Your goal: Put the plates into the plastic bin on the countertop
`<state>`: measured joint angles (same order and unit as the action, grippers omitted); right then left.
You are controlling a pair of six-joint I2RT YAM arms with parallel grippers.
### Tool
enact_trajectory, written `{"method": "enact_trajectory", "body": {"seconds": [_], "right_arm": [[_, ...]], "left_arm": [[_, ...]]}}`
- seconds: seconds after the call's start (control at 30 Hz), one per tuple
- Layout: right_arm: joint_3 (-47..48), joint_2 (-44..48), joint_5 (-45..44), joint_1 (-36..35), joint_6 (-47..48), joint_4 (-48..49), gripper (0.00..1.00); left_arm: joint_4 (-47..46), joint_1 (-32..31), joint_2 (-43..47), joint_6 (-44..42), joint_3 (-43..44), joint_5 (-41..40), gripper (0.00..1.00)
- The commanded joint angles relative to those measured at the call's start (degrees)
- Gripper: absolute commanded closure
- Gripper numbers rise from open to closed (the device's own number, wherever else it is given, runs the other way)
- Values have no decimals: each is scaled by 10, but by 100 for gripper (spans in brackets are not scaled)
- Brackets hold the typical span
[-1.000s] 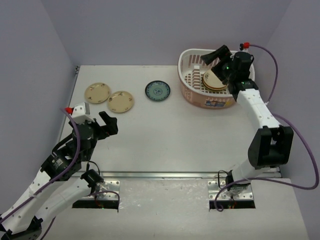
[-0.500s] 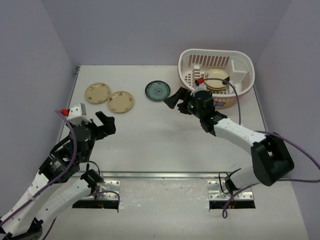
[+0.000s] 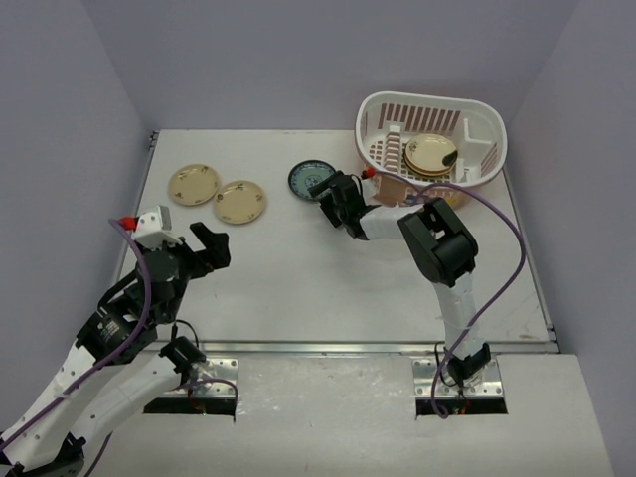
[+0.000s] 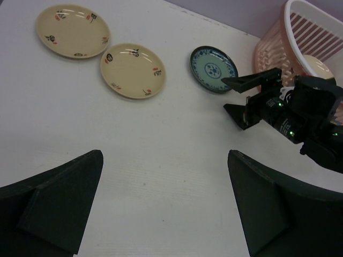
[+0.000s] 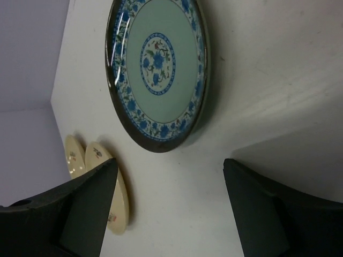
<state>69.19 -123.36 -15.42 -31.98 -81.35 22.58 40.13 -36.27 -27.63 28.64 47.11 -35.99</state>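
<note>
Hard parts first. The plastic bin (image 3: 484, 127) sits at the far right of the countertop (image 3: 298, 288), and it holds a stack of plates (image 3: 430, 153). A cream one with a dark patch is on top. How many lie under it, I can't tell, because the slotted wall covers the stack's edge. In the left wrist view the bin (image 4: 278, 45) runs off the right edge of the picture. In the right wrist view the two cream plates (image 5: 115, 206) show only as thin slivers at 8 o'clock, partly behind a dark finger (image 5: 80, 209).

Now the blue plate (image 5: 158, 69). It lies flat on the counter at 12 o'clock from the right claw (image 5: 171, 211), just beyond the fingertips and not touching them. That claw is spread wide with bare counter between its fingers, so it grips nothing. From above, the blue plate (image 3: 311, 180) sits at about 11 o'clock from the right claw (image 3: 334, 203), just beside it.

The left claw (image 4: 166, 206) is also gaping and empty, well apart from everything. The cream plates (image 4: 133, 70) are off at its 11 o'clock.
</note>
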Motion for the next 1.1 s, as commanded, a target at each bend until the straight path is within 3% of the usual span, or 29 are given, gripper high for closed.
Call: {"method": "enact_trajectory", "body": {"seconds": [0.0,0.1,0.3,0.4,1.07], "right_arm": [[102,-78,-47,5,-82,-185,20],[145,-101,-61,2,-100,-260,30],[40,-80,-73,-2,-174,-205,56],[44,-92,-70,-2,-185,-214,69],[147,-147,-63,-2,-242,-284,73]], "left_arm": [[-21,8,8,-13,3,14,0],[-26,7,23,-16,1,17,0],[-34,8,49,-21,-3,24,0],[-35,8,53,-23,-3,29,0],[-43,8,71,-30,-6,43,0]]}}
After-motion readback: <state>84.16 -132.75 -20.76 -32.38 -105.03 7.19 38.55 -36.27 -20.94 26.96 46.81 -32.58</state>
